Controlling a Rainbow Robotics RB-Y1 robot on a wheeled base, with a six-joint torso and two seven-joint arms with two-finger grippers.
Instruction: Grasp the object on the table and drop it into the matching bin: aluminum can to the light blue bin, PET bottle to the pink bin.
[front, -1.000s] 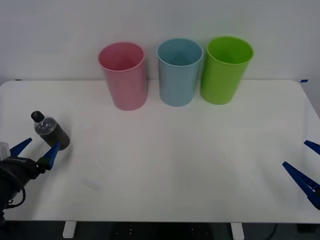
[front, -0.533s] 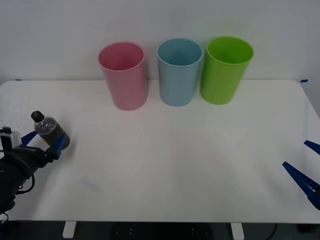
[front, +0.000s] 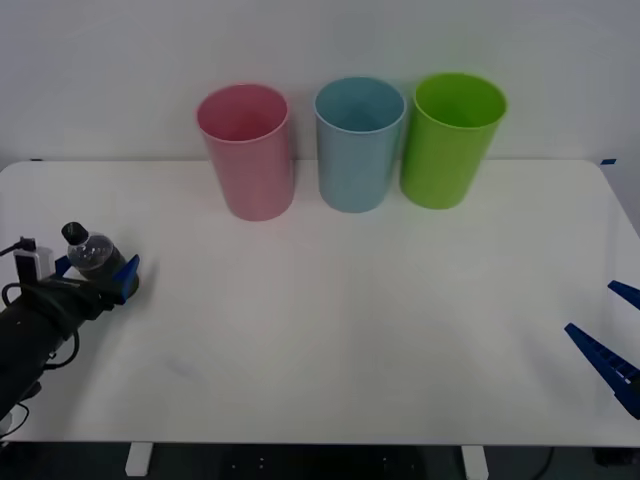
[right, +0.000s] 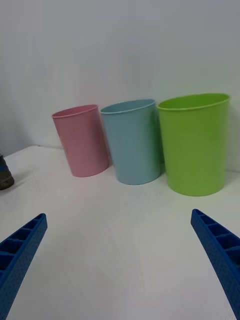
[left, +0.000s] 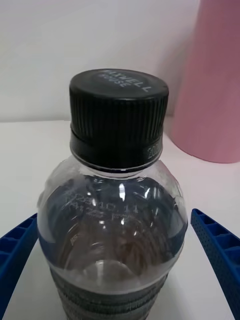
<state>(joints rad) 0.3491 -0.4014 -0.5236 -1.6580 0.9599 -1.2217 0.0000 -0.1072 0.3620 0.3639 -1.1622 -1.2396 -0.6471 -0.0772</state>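
The PET bottle (front: 92, 254), small and clear with a black cap and dark contents, stands upright near the left edge of the white table (front: 340, 320). My left gripper (front: 96, 272) is open around its lower body. In the left wrist view the bottle (left: 112, 200) stands between the blue fingers (left: 217, 245), with a small gap on each side. The pink bin (front: 247, 150) stands at the back, with the light blue bin (front: 359, 143) to its right. My right gripper (front: 590, 308) waits open at the table's right edge.
A green bin (front: 453, 138) stands to the right of the light blue one, the three close together in a row by the back wall. The right wrist view shows the pink bin (right: 82, 140), light blue bin (right: 132, 142) and green bin (right: 195, 145) across bare tabletop.
My left gripper has moved forward until its open fingers flank the bottle's body. The bottle stays upright in the same place. The right arm has not moved.
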